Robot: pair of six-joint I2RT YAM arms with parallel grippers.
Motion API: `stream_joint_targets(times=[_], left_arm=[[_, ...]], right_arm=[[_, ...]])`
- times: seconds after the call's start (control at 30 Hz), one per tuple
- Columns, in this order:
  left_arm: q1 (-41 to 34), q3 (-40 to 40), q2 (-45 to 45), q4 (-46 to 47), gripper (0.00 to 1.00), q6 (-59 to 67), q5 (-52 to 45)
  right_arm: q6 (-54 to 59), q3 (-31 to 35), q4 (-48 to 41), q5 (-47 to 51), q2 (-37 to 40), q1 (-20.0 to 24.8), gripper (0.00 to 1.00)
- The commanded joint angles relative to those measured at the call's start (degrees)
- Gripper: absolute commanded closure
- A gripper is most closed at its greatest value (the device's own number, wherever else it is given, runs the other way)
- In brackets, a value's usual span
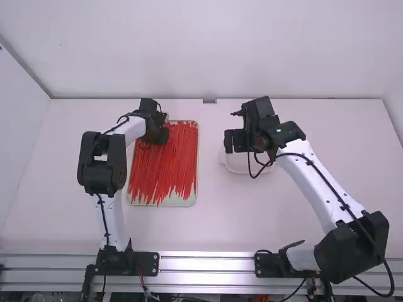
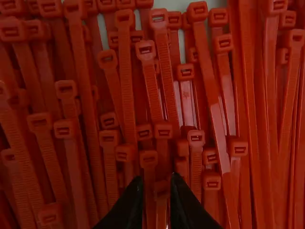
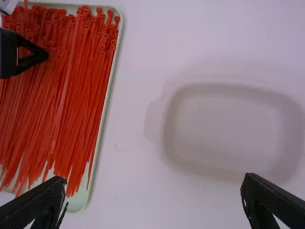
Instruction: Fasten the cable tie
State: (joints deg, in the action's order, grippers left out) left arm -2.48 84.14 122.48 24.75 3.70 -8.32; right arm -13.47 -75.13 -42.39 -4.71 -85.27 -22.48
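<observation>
Left gripper (image 2: 156,177), narrow, straddles one tie (image 2: 161,210) amid uncountable ties (image 1: 165,163) on one tray (image 3: 105,133). Right gripper (image 3: 153,185) gapes wide above one tub (image 3: 228,90).

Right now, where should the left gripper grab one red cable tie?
Take a top cable tie by its thin strap just behind the square head, coming straight down from above: ties lie flat, overlapping, side by side on the tray.
</observation>
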Motion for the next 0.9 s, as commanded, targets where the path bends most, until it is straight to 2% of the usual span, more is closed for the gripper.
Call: stream_joint_targets(times=[0.0, 0.17, 0.4, 0.63, 0.87], left_arm=[[-0.09, -0.22, 0.87, 0.20, 0.83, 0.85, 0.22], [-0.52, -0.22, 0.87, 0.39, 0.82, 1.29, 0.24], [-0.52, -0.22, 0.87, 0.50, 0.87, 1.27, 0.31], [-0.61, -0.22, 0.87, 0.50, 0.86, 1.27, 0.22], [-0.92, -3.37, 0.87, -1.70, 0.87, 1.27, 0.42]], right_arm=[[0.02, 0.35, -0.04, 0.22, 1.01, 0.00, 0.02], [-0.02, 0.70, 0.07, 0.22, 1.01, 0.00, 0.02], [0.02, 0.92, 0.04, 0.22, 1.01, 0.02, 0.02], [0.02, 0.92, 0.04, 0.24, 1.01, -0.07, 0.02], [0.00, 0.92, 0.02, 0.22, 1.01, 0.02, 0.02]])
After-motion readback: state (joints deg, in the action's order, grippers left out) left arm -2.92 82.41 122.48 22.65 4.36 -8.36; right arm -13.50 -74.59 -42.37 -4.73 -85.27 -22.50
